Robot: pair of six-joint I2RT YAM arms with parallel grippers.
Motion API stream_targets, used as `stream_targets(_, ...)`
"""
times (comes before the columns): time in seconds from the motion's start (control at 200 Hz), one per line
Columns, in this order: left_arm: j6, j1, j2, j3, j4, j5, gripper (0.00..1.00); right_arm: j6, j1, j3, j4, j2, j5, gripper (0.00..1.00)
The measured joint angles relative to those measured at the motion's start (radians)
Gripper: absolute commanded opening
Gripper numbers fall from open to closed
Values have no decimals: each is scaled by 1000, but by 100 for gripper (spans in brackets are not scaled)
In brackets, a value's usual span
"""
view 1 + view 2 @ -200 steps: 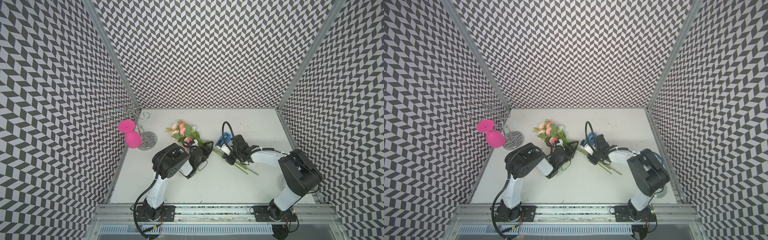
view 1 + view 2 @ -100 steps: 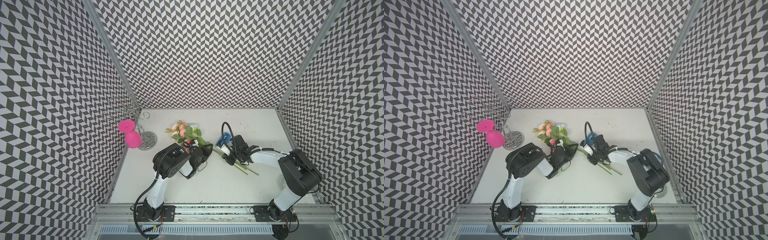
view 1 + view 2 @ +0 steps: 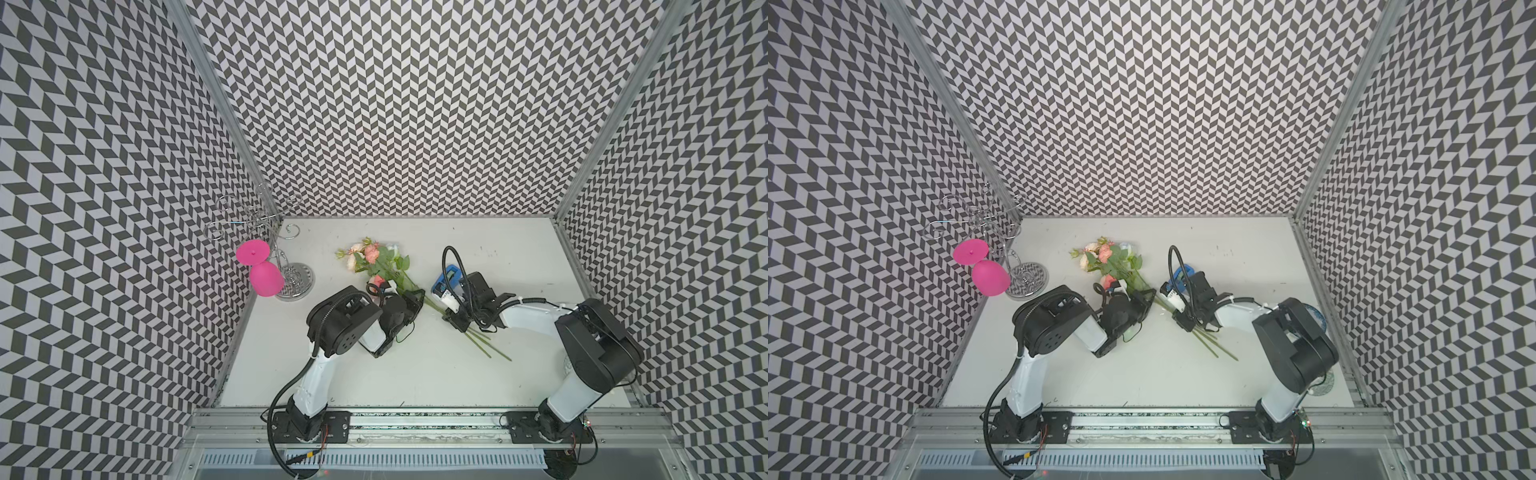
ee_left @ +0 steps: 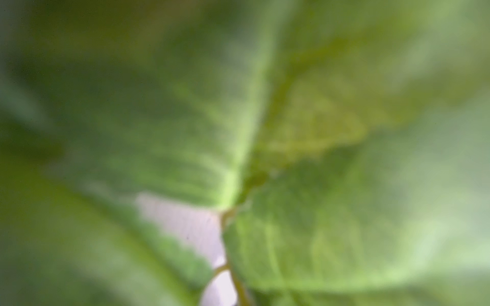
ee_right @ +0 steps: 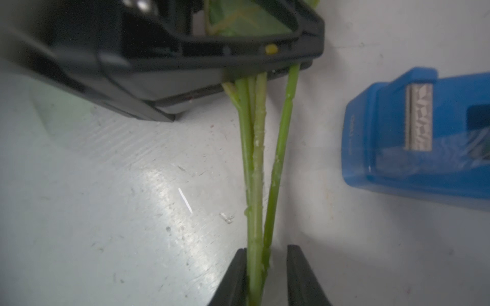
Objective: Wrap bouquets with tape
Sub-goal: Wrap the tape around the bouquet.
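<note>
The bouquet (image 3: pixel 368 255) (image 3: pixel 1104 253) lies on the white table, with pink, peach and white blooms toward the back and thin green stems (image 3: pixel 486 347) trailing forward to the right. My left gripper (image 3: pixel 417 297) (image 3: pixel 1148 297) is shut on the stems just below the leaves; in the right wrist view its black jaws (image 5: pixel 265 71) clamp them. Blurred green leaves (image 4: pixel 291 132) fill the left wrist view. My right gripper (image 3: pixel 452 322) (image 3: pixel 1181 322) (image 5: pixel 265 251) is open around the stems (image 5: pixel 256 159), one finger touching them and the other apart. The blue tape dispenser (image 3: pixel 442 284) (image 3: pixel 1177 276) (image 5: pixel 397 137) stands just behind it.
A pink goblet (image 3: pixel 266 278) hangs upside down on a wire rack (image 3: pixel 297 280) in the back left corner. A round plate (image 3: pixel 1315 318) lies by the right wall, partly behind the right arm. Chevron-patterned walls enclose three sides of the table.
My left gripper has closed on the stems by the leaves. My right gripper, shut on the stems before, has opened its jaws. Neither arm has shifted much.
</note>
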Motion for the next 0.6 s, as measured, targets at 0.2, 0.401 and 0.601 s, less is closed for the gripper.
stream_targets(0.2,-3,-1,6,0,13,14,0,26,-2,-18,2,-76,-8,41)
stream_targets(0.401,-8,-1,16,0,37,31,0,126,-34,-11,6,-133,-66,56)
stream_targets(0.601,-16,-1,21,0,49,47,0,292,-49,-3,58,-76,-139,58)
